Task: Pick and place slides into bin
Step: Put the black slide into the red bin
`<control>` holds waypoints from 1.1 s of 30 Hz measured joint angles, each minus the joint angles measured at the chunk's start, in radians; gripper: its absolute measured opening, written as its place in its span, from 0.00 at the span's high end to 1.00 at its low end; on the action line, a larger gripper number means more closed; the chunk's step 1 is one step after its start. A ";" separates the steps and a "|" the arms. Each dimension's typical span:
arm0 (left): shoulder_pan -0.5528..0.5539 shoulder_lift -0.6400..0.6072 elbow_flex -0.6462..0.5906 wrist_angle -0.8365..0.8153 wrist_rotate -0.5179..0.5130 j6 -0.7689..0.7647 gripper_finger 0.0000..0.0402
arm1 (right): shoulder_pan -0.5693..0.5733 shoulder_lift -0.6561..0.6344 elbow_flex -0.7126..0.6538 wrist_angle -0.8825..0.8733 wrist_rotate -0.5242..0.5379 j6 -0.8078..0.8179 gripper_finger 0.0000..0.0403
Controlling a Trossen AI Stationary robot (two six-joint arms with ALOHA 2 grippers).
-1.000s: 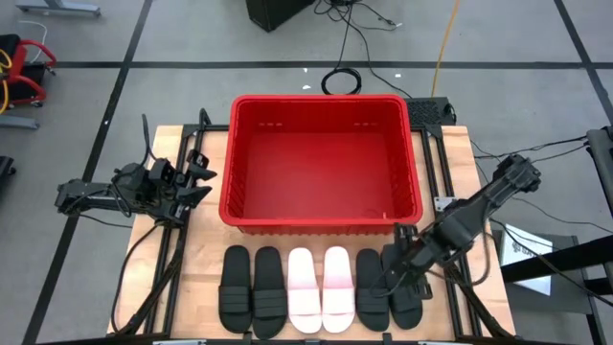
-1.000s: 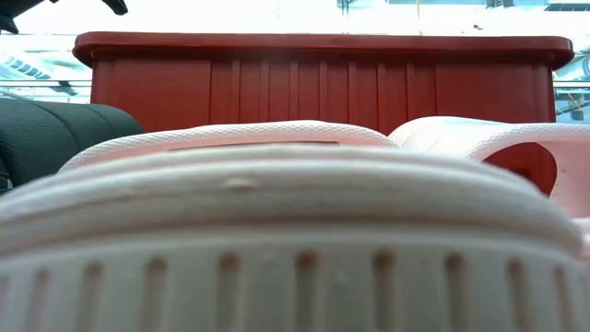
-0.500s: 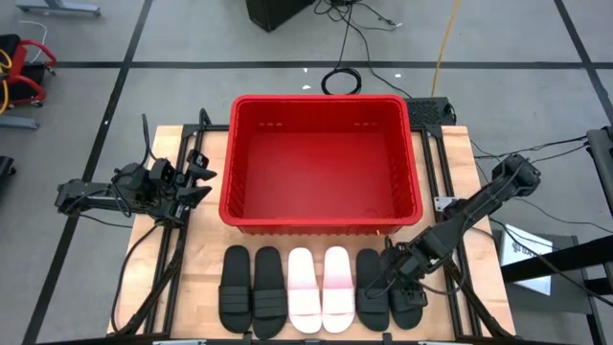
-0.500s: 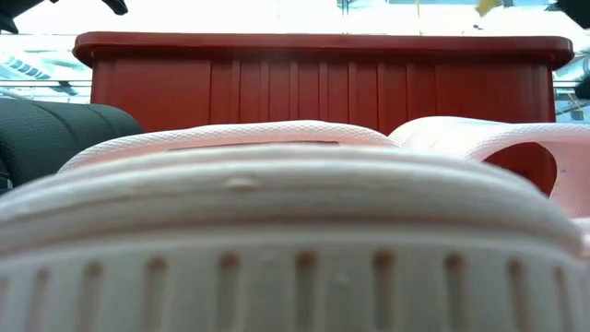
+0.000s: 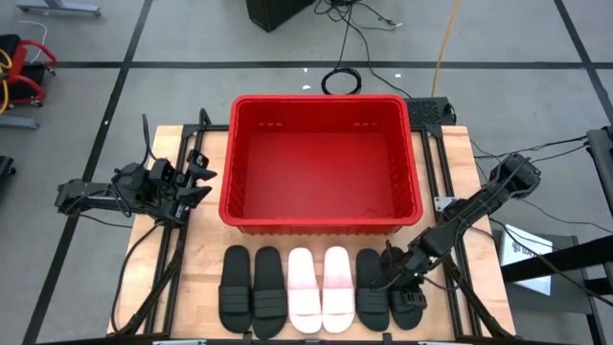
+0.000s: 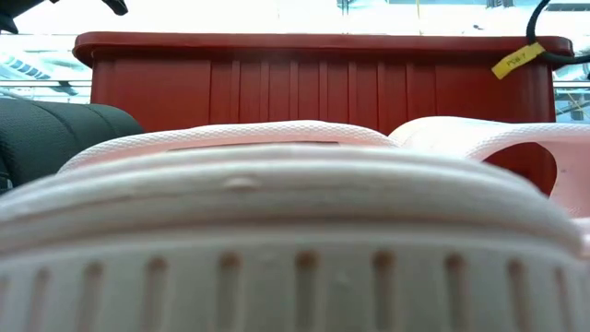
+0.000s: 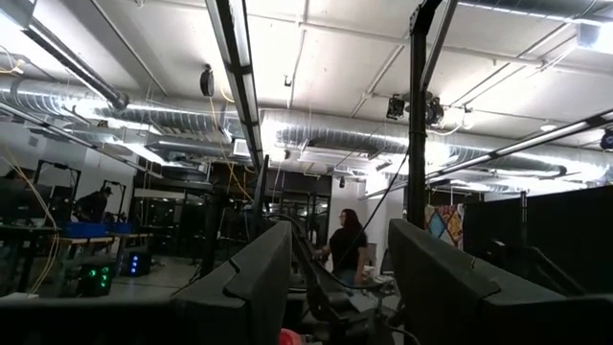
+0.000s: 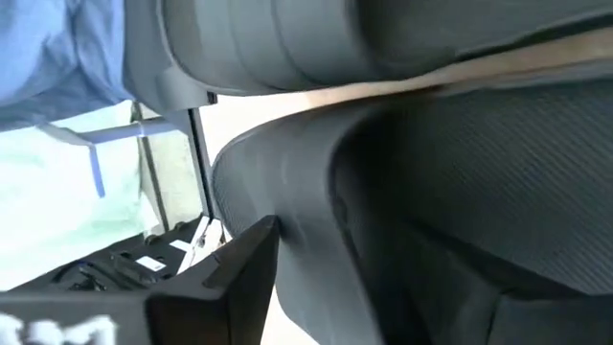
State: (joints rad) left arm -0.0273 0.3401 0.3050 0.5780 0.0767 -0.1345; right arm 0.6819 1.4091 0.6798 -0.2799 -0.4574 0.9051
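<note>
The red bin stands in the middle of the table. Six slides lie in a row, soles down, along the near edge: two black, two white to pale pink, and two black. My right gripper is low over the rightmost black slide. It is open, and in the right wrist view that slide fills the space between the fingers. My left gripper is open and empty at the bin's left. In the low view a white slide fills the front and the bin stands behind it. My right gripper comes down at the rightmost black slide from above and from the table's right, one finger standing at the slide's side. I cannot tell whether the fingers touch it. The slide lies flat on the table.
Bare wood lies left of the slide row, and a narrow strip runs between the bin and the slides. A dark frame rail runs along the table's right side. A person stands far off in the room.
My right gripper has gone toward the table's near edge and down, from beside the bin's near right corner to over the rightmost black slide. The slides have stayed where they were.
</note>
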 joint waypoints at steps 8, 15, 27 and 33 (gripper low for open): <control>0.000 0.000 0.000 -0.001 0.000 0.000 0.54 | 0.001 0.001 -0.035 0.097 -0.019 -0.020 0.64; 0.000 0.000 0.000 -0.002 0.000 0.000 0.54 | -0.002 0.002 -0.035 0.099 -0.019 -0.054 0.76; 0.000 0.000 0.000 -0.003 0.000 0.000 0.54 | -0.002 0.002 -0.035 0.098 -0.111 -0.061 0.96; 0.000 0.000 0.000 -0.003 -0.002 0.000 0.54 | -0.021 0.003 -0.036 0.091 -0.188 -0.061 0.97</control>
State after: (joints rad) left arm -0.0277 0.3401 0.3050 0.5755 0.0747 -0.1349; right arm 0.6607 1.4117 0.6437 -0.1890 -0.6453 0.8437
